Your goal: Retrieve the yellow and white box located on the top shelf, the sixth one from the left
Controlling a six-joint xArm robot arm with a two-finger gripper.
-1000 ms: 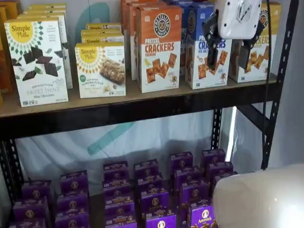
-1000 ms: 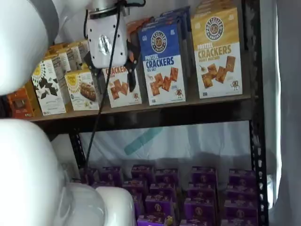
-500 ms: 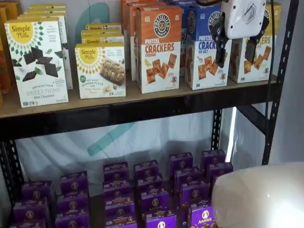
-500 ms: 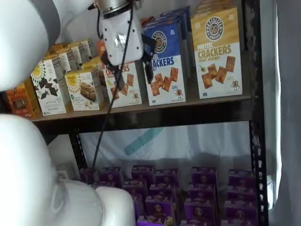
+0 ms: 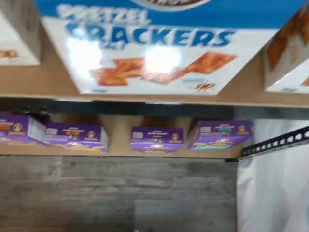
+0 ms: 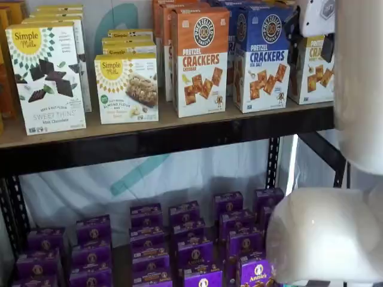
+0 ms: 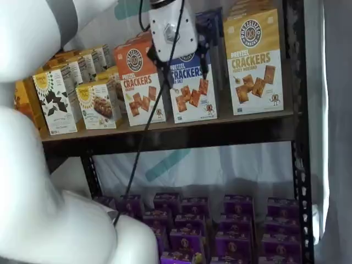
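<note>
1. Your gripper [image 7: 181, 63] hangs in front of the blue Pretzel Crackers box [image 7: 192, 82], fingers apart, nothing held.
2. The yellow and white box [image 7: 254, 60] stands upright at its 3 o'clock, front row for easy reach.
3. It rests on the top shelf [image 7: 176, 129].

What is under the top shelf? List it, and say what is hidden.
Under the top shelf stand rows of purple boxes. The white arm covers some at the right.
</note>
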